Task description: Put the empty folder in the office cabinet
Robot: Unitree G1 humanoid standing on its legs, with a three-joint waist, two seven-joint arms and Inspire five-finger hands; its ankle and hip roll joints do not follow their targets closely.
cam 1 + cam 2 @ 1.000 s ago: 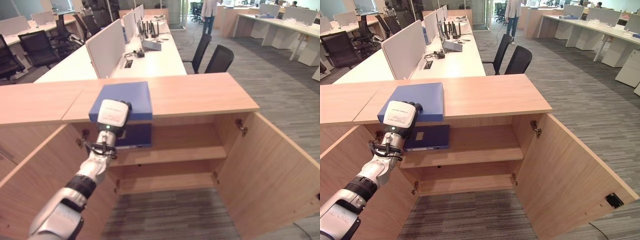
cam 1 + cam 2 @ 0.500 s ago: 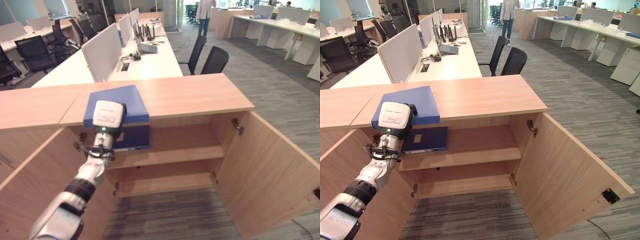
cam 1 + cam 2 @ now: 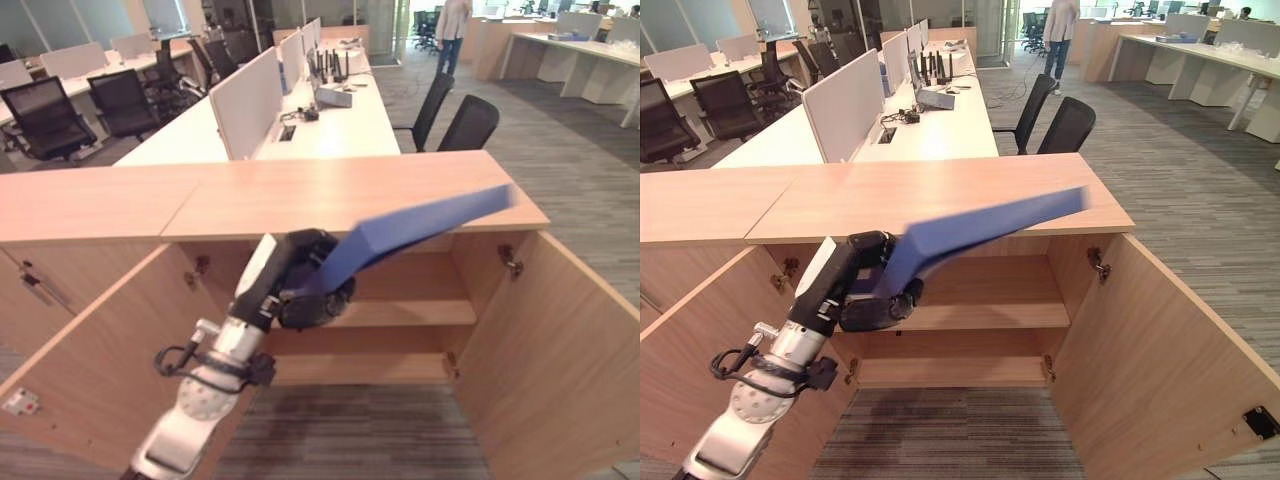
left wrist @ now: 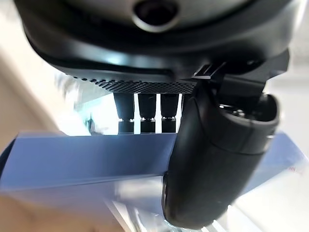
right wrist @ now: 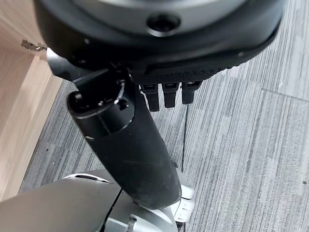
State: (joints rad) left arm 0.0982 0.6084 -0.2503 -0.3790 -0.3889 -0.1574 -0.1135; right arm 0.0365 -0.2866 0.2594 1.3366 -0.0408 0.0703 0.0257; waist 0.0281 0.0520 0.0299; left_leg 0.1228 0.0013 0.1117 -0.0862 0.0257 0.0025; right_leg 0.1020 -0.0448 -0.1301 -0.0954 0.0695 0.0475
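A blue folder (image 3: pixel 420 225) hangs tilted in the air across the front of the open wooden cabinet (image 3: pixel 300 190), its far end rising to the cabinet's top edge. My left hand (image 3: pixel 300 290) is shut on its lower end, in front of the left part of the upper shelf (image 3: pixel 980 315). In the left wrist view the thumb (image 4: pixel 217 159) lies over the folder (image 4: pixel 87 154) and the fingers reach behind it. My right hand (image 5: pixel 125 145) hangs over the carpet, relaxed and holding nothing.
Both cabinet doors stand wide open, the right door (image 3: pixel 560 350) and the left door (image 3: pixel 90 370). Behind the cabinet are white desks with dividers (image 3: pixel 250 100) and black office chairs (image 3: pixel 470 120). A person (image 3: pixel 455 20) stands far back.
The folder lay flat on the cabinet top under my left hand; now it is lifted off and swung down in front of the shelves. The camera has also shifted.
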